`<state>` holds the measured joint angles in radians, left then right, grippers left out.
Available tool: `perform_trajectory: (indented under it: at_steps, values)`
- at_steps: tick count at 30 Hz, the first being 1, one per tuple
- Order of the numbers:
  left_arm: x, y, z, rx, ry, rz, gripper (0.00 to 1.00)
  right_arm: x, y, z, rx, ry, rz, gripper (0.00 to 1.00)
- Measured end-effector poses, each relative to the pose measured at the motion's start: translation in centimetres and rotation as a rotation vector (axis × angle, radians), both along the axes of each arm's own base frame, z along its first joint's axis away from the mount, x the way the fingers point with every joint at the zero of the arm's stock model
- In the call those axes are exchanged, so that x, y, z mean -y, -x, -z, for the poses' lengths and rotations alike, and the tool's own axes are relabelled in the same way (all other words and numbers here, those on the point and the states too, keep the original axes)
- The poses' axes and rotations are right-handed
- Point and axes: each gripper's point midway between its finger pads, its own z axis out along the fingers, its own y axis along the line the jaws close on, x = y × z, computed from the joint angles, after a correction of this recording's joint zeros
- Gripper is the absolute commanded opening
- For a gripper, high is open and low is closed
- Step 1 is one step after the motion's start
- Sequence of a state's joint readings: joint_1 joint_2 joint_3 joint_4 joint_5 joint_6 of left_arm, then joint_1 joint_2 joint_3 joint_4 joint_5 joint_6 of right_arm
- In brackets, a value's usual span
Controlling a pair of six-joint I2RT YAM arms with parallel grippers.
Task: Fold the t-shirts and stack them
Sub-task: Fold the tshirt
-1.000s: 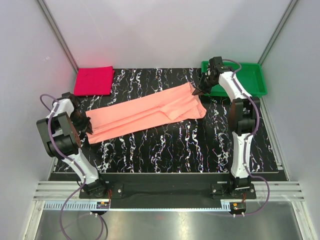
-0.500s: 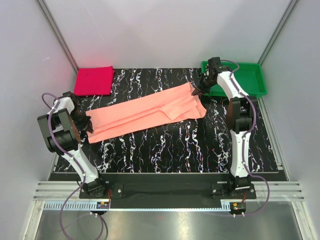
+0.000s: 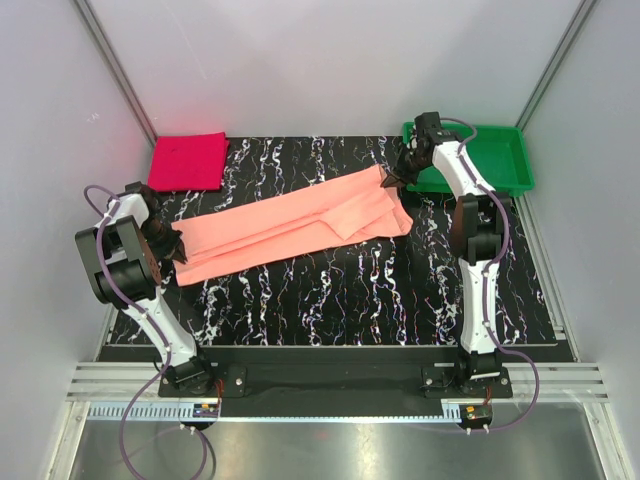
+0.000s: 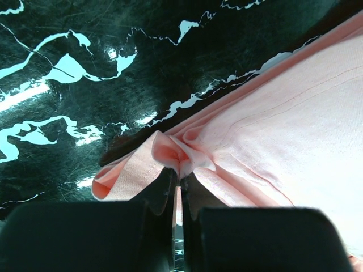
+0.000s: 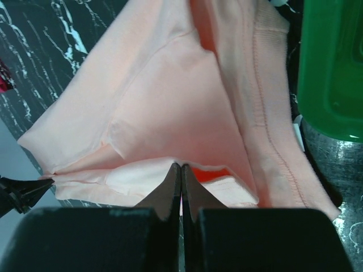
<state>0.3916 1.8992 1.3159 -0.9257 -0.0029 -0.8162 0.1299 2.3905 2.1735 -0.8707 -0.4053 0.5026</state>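
Down at the left gripper [image 4: 178, 177], the two dark jaws are pinched together on a bunched corner of the soft salmon-peach cloth t-shirt [image 4: 283, 113], right over the glossy black, white-veined tabletop [image 4: 68, 68]. Over on the other side, the right gripper [image 5: 181, 170] is clamped on the opposite end of that same shirt, with layers fanning out beyond its tips (a darker orange slit shows between the plies). Between the two, the shirt lies stretched as a long diagonal band, left-near to right-far, its right end just beside the shallow green plastic tray [image 3: 500, 165]. The folded bright magenta-red cloth t-shirt [image 3: 187, 162] sits at the far-left corner, well apart.

By my read this is the lengthwise fold, with stacking not yet begun. To do it well, both arms should travel together under even tension so the band doesn't twist. Watch that left pinch, because it's a small crumpled bite and could slip. Lay the edge square before letting go.
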Motion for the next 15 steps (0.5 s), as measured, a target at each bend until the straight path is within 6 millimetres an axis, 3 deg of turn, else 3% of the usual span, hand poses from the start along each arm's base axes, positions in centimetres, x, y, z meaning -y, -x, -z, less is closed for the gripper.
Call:
perform_trajectory:
  at_steps: [8, 15]
  values:
    - [0.0, -0.1, 0.0, 0.006, -0.002, 0.0, 0.03, -1.6, -1.2, -2.1, 0.059, -0.035, -0.023, 0.0]
    - [-0.1, -0.1, 0.0, 0.006, -0.002, 0.005, 0.02, -2.3, -1.0, -0.9, 0.033, -0.031, -0.035, 0.0]
